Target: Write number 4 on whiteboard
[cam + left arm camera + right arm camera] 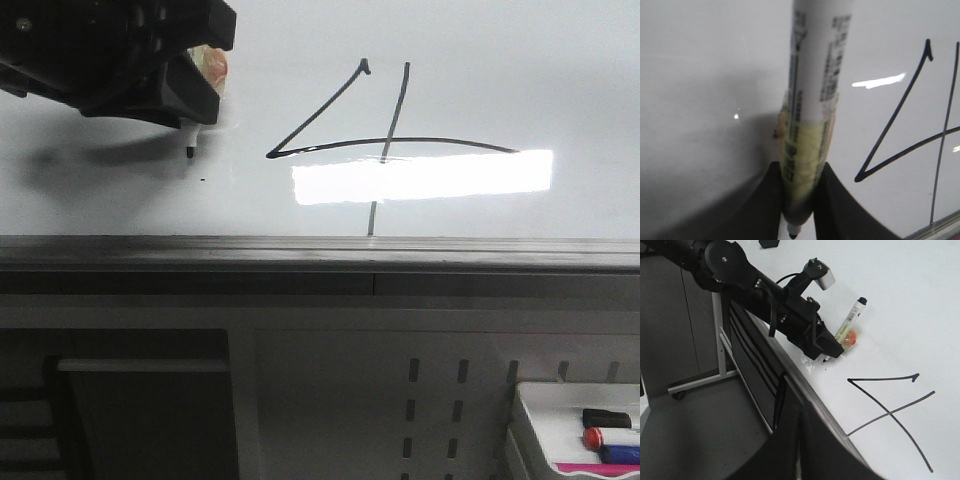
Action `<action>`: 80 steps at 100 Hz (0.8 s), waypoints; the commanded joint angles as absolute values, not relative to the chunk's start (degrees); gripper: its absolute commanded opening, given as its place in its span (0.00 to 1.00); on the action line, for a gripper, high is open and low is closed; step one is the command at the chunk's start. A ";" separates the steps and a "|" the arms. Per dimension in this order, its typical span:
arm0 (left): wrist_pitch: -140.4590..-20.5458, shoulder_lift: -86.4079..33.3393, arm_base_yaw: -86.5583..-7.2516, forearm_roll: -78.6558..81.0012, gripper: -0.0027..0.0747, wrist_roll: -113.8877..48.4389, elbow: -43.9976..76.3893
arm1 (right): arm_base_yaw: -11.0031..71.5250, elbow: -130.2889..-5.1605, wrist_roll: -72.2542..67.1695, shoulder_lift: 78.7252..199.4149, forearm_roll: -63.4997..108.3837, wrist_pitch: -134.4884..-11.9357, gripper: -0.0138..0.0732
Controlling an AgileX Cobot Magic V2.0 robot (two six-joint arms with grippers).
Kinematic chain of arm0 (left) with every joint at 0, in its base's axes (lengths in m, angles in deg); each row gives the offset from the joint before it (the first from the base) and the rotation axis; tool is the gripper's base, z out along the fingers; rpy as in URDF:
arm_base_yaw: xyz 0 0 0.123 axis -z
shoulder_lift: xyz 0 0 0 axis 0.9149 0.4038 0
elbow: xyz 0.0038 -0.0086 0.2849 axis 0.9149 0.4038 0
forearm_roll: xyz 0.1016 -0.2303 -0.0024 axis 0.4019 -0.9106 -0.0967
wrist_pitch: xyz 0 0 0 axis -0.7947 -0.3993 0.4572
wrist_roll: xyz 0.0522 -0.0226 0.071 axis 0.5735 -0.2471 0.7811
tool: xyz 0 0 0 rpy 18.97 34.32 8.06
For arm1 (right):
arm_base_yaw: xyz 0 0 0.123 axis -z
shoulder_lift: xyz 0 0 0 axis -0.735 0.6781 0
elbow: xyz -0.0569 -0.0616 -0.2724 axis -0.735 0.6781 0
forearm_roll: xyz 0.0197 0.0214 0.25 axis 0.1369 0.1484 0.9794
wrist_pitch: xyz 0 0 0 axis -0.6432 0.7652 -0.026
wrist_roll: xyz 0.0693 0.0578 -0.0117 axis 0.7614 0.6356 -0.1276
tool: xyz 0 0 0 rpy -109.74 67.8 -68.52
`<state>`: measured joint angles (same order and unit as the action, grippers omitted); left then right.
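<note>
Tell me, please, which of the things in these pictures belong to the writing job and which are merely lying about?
Belonging to the job:
- the whiteboard
- the number 4 drawn on it
- the marker, clamped in the left gripper

Just lying about:
- the small white tray below the board
- the spare markers in it
- the tiny black dot

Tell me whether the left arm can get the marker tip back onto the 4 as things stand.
Probably yes. The left end effector holds the marker beside the 4, tip near the whiteboard, and only bare board lies between them.
</note>
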<state>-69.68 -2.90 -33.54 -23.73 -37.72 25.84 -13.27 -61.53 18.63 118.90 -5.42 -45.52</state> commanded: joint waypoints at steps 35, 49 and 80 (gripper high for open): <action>-69.40 -1.00 -34.25 -24.56 0.01 -37.68 24.18 | -13.09 -61.58 21.37 118.85 -6.72 -52.19 0.11; -68.26 -1.00 -34.25 -24.56 0.01 -37.68 24.18 | -13.09 -61.58 21.40 118.85 -6.72 -52.28 0.11; -65.57 -1.47 -34.25 -25.47 0.01 -37.68 24.18 | -13.09 -61.58 21.40 118.85 -6.72 -52.28 0.11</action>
